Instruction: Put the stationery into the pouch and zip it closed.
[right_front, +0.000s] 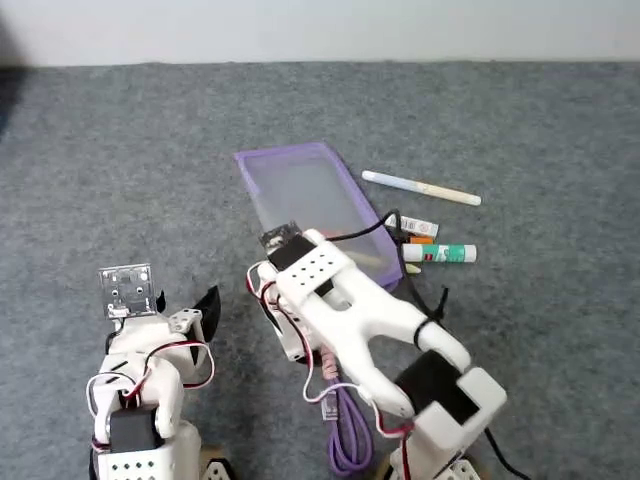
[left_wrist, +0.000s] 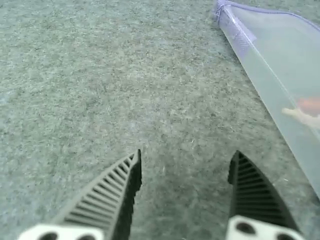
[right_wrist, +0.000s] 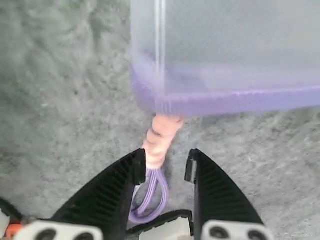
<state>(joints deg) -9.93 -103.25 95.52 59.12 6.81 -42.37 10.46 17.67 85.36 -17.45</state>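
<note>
Across the grey carpet (right_front: 120, 150) the purple pouch (right_front: 300, 190) lies flat, and I have nothing pinning it. My left gripper (left_wrist: 187, 155) hangs wide open and empty just beside it. My right gripper (right_wrist: 167, 157) is part open, clamping nothing. A pen (right_front: 420, 188) and markers (right_front: 438, 254) lie outside, near the pouch. The pink pull cord (right_wrist: 159, 142) sits between my right jaws. Risks: tugging it would drag the loose pouch, the cord could slip free, or I zip before loading. I can read no print.
</note>
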